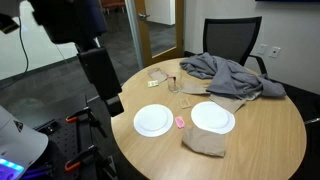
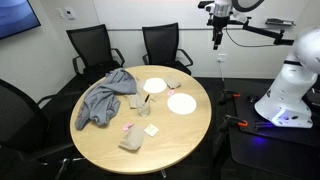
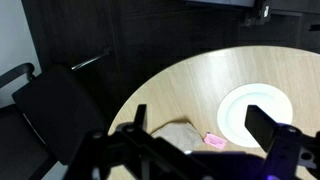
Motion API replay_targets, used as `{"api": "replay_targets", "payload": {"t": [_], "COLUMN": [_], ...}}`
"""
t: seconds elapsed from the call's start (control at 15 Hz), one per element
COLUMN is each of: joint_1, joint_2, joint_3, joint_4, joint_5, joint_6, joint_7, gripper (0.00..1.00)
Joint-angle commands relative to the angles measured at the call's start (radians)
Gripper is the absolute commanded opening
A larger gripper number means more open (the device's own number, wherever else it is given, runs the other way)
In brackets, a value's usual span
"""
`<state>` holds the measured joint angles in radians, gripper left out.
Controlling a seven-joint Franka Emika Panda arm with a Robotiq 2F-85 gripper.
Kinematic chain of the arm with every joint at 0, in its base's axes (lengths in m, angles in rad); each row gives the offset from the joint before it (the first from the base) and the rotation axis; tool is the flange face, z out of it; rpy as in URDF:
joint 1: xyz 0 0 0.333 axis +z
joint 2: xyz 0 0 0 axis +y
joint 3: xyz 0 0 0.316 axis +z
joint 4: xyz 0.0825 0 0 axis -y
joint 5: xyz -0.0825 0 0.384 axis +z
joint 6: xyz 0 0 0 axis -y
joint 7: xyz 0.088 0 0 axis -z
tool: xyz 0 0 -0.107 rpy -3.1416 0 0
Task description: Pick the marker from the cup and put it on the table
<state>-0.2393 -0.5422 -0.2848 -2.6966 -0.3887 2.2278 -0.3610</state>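
The small clear cup (image 1: 172, 85) stands on the round wood-coloured table (image 1: 255, 140) between the white plates and the grey cloth. It also shows in an exterior view (image 2: 146, 105), with the thin dark marker (image 2: 147, 98) standing up in it. My gripper (image 2: 218, 38) hangs high off the table's edge, well away from the cup. In the wrist view my gripper (image 3: 200, 128) is open and empty and looks down on the table (image 3: 190, 85). The cup and marker are out of the wrist view.
Two white plates (image 1: 153, 121) (image 1: 212, 117) lie on the table with a small pink packet (image 1: 180, 122) between them. A tan cloth (image 1: 205, 143) lies near the edge and a grey cloth (image 1: 225, 72) lies further back. Black chairs (image 2: 165, 42) stand around the table.
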Motion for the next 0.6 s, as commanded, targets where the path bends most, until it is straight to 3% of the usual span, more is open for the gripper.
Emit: {"api": "replay_targets", "payload": {"t": [0.0,0.4,0.53], "joint_1": [-0.007,-0.006,0.022], "joint_2": [0.000,0.004,0.002], "joint_3": [0.008,0.015,0.026], "joint_4": [0.001,0.004,0.015], "joint_5": [0.005,-0.001,0.025], "joint_6": [-0.001,0.005,0.031], "joint_7": [-0.004,0.004,0.007], "gripper": [1.00,1.00,1.00]}}
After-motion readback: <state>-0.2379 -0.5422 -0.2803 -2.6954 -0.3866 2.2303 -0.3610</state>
